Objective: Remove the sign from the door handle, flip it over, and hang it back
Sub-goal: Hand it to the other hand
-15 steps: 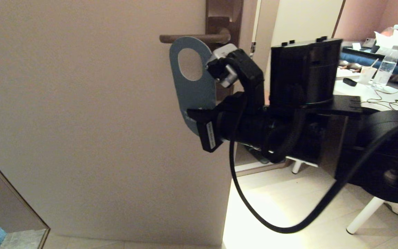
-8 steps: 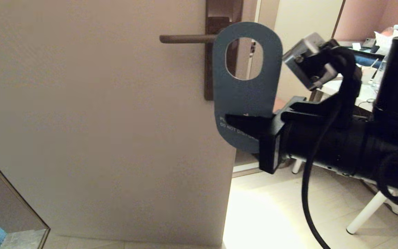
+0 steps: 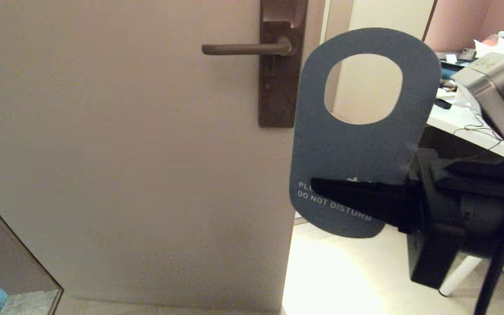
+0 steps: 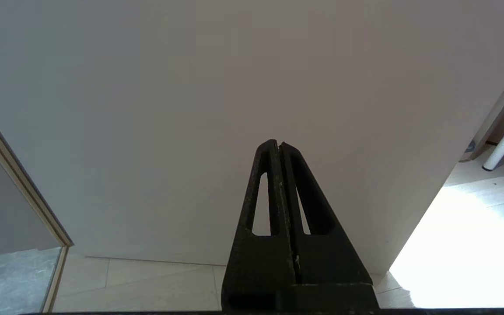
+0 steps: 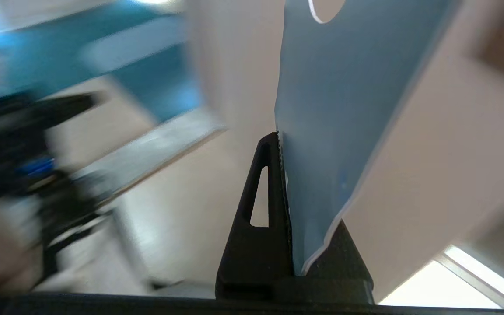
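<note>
Beige door [image 3: 125, 153], pale tiled floor [image 3: 344, 280]; right gripper [image 3: 322, 187] clamped on sign [image 3: 357, 144].

Head view: high, facing the door [image 3: 125, 144] at close range, door handle [image 3: 245, 49] top centre. Left wrist view: low, near the door's [image 4: 252, 78] foot. Right wrist view: edge-on along the sign [image 5: 339, 113], background blurred, probably floor. Head and left wrist share the door.

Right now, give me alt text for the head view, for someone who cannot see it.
The right gripper holds a grey-blue sign reading DO NOT DISTURB upright by its lower end, clear of the door handle and to its right. The dark lever is bare on a beige door, with a white desk beyond the door's edge.
</note>
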Controlling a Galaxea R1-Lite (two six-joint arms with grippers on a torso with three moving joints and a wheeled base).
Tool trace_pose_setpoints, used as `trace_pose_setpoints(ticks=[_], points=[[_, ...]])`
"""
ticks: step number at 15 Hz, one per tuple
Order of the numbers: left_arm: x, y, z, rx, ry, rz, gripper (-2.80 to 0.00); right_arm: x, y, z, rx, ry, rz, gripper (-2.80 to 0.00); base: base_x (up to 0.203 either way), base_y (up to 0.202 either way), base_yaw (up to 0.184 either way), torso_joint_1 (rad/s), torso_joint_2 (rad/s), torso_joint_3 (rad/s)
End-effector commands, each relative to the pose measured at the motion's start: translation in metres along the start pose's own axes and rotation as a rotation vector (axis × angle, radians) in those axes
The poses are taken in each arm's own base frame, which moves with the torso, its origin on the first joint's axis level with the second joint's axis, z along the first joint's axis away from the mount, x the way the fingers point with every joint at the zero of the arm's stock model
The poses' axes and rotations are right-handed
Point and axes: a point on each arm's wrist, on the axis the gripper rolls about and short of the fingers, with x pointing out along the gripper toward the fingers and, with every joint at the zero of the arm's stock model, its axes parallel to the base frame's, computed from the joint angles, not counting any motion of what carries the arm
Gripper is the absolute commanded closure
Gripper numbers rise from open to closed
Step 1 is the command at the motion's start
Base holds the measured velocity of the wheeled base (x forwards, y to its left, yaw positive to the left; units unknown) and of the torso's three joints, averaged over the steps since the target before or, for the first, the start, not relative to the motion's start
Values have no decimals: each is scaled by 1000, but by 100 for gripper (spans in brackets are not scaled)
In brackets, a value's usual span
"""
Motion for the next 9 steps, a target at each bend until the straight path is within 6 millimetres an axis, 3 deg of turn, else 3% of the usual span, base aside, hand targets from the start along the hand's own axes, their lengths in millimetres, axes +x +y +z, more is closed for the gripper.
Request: trace_pose_setpoints(ticks=[1, 4, 9], points=[[0, 0, 0, 0, 1, 1, 0, -10, 4, 1, -6, -18, 66, 0, 0, 0, 0, 0, 0, 0], [0, 0, 0, 0, 1, 1, 0, -10, 4, 0, -8, -11, 90, 0, 0, 0, 0, 0, 0, 0], [0, 0, 0, 0, 1, 1, 0, -23, 6, -24, -13, 46, 88, 0, 0, 0, 0, 0, 0, 0]])
